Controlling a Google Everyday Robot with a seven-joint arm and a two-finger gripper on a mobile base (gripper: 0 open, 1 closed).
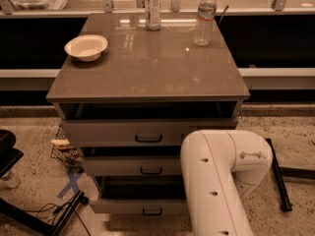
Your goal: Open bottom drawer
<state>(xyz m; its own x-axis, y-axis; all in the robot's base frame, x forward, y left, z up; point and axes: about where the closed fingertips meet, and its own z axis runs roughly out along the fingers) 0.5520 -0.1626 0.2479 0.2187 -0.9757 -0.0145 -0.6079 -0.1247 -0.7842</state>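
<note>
Robot arm (216,181): white, jointed, filling the 5 o'clock corner and covering the right ends of the lower drawer fronts.
Gripper: out of sight; whether it is open or closed cannot be told.
Bottom drawer (123,205): at 6 o'clock, lowest of three, pulled out, a dark gap above its grey front.
Black handle (152,212): centred on that front.
Middle drawer (118,167): directly above, slightly out.
Top drawer (108,132): widest, also out.
Wire basket (64,151): on the floor at 8 o'clock, beside the cabinet.
Cabinet top (147,68): brown, glossy.
Bowl (86,47): at its 10 o'clock corner.
Water bottle (204,15): upright at 1 o'clock.
Second bottle (152,0): upright at 12 o'clock.
</note>
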